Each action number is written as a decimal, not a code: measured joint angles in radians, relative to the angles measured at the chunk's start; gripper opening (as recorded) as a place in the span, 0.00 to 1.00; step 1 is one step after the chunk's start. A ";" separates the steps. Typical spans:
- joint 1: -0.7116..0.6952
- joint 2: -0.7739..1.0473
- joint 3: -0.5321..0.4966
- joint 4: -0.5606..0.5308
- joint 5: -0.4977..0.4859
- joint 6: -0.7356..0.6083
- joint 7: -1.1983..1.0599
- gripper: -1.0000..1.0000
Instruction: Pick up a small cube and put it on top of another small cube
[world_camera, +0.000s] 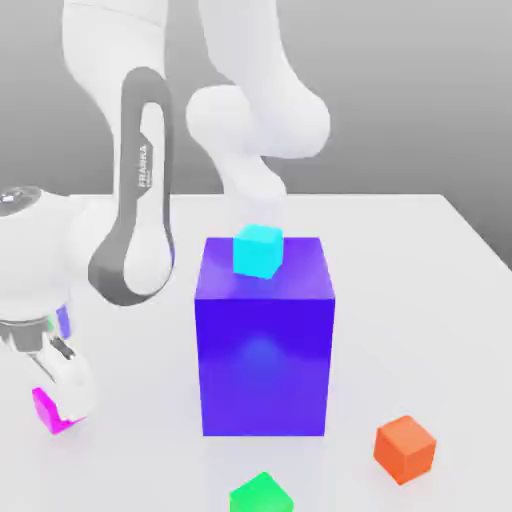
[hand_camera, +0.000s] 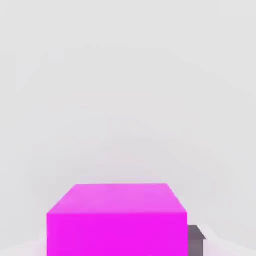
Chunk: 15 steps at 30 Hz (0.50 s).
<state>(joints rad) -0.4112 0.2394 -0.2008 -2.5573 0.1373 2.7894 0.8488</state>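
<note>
The big block (world_camera: 264, 350) looks like smooth, glossy plastic, with a soft shine on its front. The cyan cube (world_camera: 258, 251), the orange cube (world_camera: 405, 449) and the pink cube (hand_camera: 117, 234) look smooth and plain, like plastic. The arm (world_camera: 115, 60) has a smooth, hard, plastic-like shell. The table (world_camera: 400, 330) looks smooth, slightly glossy.

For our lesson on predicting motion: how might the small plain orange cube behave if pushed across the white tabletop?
The small plain orange cube would probably slide rather than roll, since its faces look flat and its edges straight. It seems unlikely to tip under a low push, being about as wide as it is tall. Its crisp corners suggest something stiff, not floppy.
</note>
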 joint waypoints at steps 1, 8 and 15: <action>0.012 -0.019 -0.002 0.000 -0.014 -0.020 0.025 0.00; 0.156 -0.025 0.049 0.059 -0.042 -0.095 0.273 0.00; 0.302 -0.027 0.103 0.124 -0.074 -0.160 0.536 0.00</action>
<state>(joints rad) -0.1092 0.2121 -0.0976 -2.4334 0.0638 2.6289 1.3848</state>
